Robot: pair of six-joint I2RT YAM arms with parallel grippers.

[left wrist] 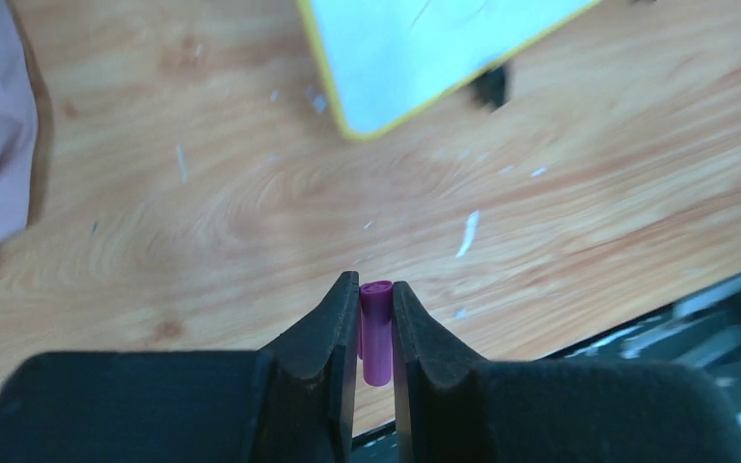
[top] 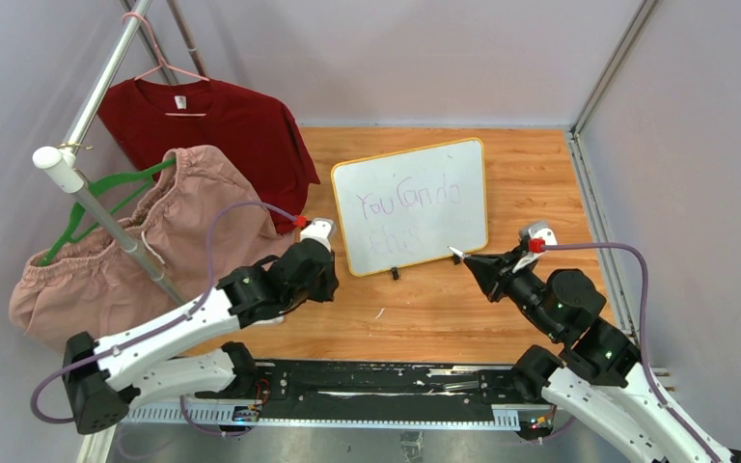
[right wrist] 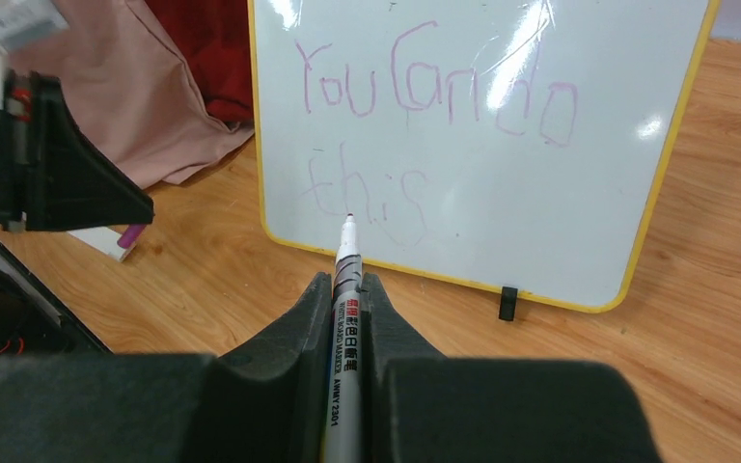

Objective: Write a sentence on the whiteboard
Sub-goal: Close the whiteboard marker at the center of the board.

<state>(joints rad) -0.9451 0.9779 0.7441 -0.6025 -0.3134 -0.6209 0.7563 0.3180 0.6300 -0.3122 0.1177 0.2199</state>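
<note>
Overhead, a rectangular whiteboard (top: 410, 207) with a thin yellow-orange frame, rounded corners and small black feet stands propped on the wooden table (top: 502, 309), a little toward 12 o'clock from the table's middle. A thin purple handwritten sentence (top: 408, 200) runs across it in two lines, "You can do" above a fainter "this". The right gripper (top: 470, 260) sits at about 5 o'clock from the board, its jaws clenched on a slim white marker pen (right wrist: 345, 328) with printed lettering on its barrel. From the right wrist camera the pen's tip points toward 12 o'clock at the lower line of writing; whether it touches the surface cannot be told. The left gripper (left wrist: 376, 289) hangs over bare wood at about 8 o'clock from the board, its fingers pinched on a small purple cylindrical cap (left wrist: 377, 328). At 10 o'clock, a dark red T-shirt (top: 222, 125) and dusty pink shorts (top: 154, 241) hang from a metal rail (top: 106, 217).
</note>
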